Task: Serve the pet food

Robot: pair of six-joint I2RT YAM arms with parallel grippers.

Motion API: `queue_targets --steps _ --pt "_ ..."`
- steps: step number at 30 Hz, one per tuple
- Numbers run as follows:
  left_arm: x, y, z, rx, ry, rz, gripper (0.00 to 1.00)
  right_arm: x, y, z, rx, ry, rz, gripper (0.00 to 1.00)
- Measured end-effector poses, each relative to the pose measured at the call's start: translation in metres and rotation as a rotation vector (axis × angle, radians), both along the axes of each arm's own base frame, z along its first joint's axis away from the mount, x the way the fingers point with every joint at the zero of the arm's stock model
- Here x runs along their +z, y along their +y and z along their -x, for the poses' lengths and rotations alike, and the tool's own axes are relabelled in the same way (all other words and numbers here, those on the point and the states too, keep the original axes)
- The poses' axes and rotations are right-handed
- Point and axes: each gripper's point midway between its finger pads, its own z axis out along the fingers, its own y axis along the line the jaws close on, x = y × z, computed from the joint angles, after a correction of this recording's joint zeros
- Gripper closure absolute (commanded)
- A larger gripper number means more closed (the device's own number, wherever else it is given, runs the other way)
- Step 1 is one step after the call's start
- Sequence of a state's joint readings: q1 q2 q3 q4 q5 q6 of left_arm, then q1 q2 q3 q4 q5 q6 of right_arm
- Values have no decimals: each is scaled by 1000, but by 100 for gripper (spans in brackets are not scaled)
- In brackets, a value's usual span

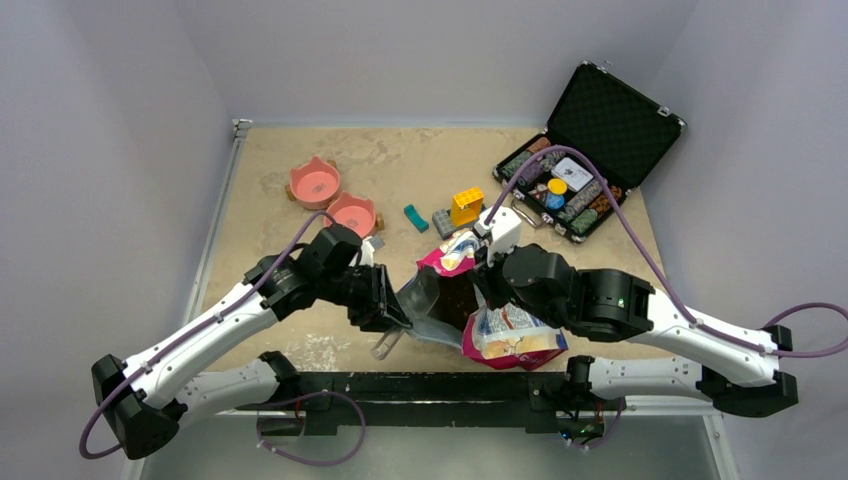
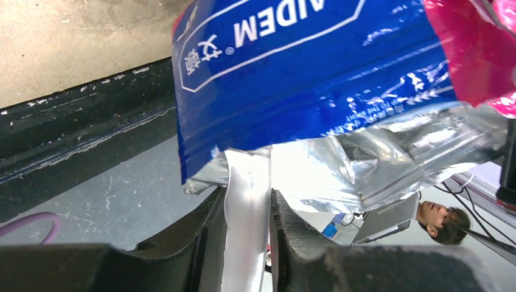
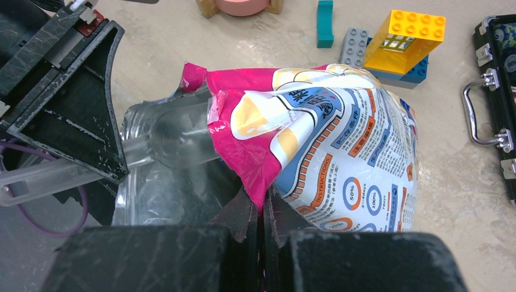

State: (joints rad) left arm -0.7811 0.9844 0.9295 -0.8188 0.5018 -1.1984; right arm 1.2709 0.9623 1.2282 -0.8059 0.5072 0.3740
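Seen from above, a glossy pink-and-blue pet food bag (image 1: 505, 335) sits low in the centre of the frame on a tan desk (image 1: 400, 160), between two black-and-white arms; the right jaws are pressed together on the pink edge of the bag's open mouth; the left jaws pinch the handle of a clear plastic scoop (image 3: 176, 137), whose bowl lies in the silver-lined opening; the dark brown kibble can be seen inside. A pink bowl (image 1: 315, 183) and a second pink bowl (image 1: 352, 213) sit side by side at upper left; toy blocks (image 1: 466, 206) lie just above the bag; an open black case (image 1: 615, 120) of poker chips fills the upper right.
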Motion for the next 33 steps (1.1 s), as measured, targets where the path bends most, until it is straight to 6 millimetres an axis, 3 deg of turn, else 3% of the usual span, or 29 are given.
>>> queue_targets --steps 4,7,12,16,22,27,33 --pt "-11 2 -1 20 23 -26 52 1 0 -1 -5 -4 -4 100" --pt "-24 7 -7 67 22 -76 48 2 0 -2 -11 -9 -5 100" --pt "-27 6 -19 108 -24 -89 67 2 0 -1 -8 -9 -3 100" --pt "-19 -2 -24 103 -64 -48 65 1 0 -1 -7 -9 -2 100" --pt "-11 3 -26 125 -110 -39 79 3 0 -2 -11 -13 -6 100" --pt "-9 8 -23 125 -114 -44 66 4 1 -2 -10 -15 -15 100" --pt "-8 4 -14 68 -85 -26 69 5 1 -3 -14 -19 -17 100"
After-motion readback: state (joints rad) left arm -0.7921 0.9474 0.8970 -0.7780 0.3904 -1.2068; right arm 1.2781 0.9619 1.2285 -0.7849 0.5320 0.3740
